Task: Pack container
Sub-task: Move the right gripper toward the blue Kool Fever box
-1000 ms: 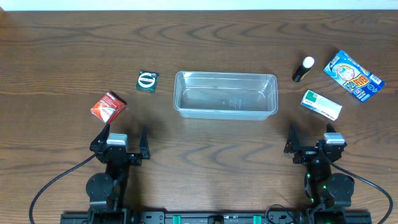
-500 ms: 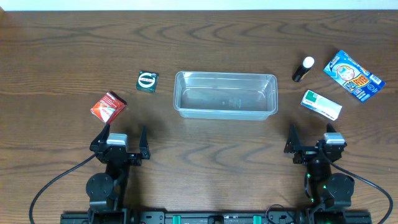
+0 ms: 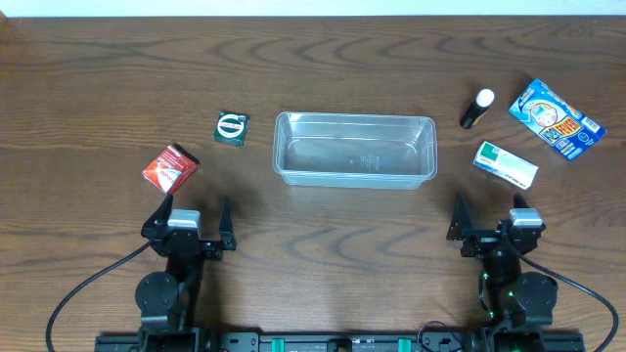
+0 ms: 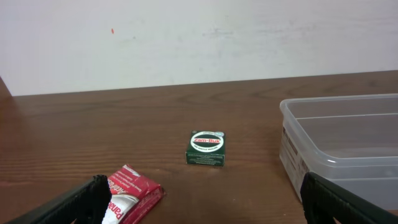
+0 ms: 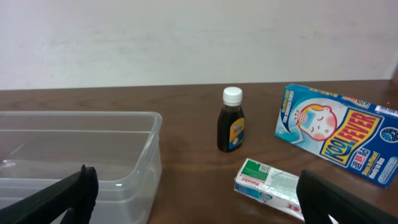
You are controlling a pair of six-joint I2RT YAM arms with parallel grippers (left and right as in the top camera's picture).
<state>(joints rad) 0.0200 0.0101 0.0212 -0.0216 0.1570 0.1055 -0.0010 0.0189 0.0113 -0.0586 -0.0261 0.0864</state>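
Note:
The clear plastic container stands empty at the table's middle; it also shows in the left wrist view and the right wrist view. My left gripper is open and empty near the front edge, in front of a red packet. A small green box lies left of the container. My right gripper is open and empty, near a green-and-white box. A dark bottle with a white cap and a blue box lie at the right.
The wooden table runs back to a white wall. Both arm bases and cables sit at the front edge.

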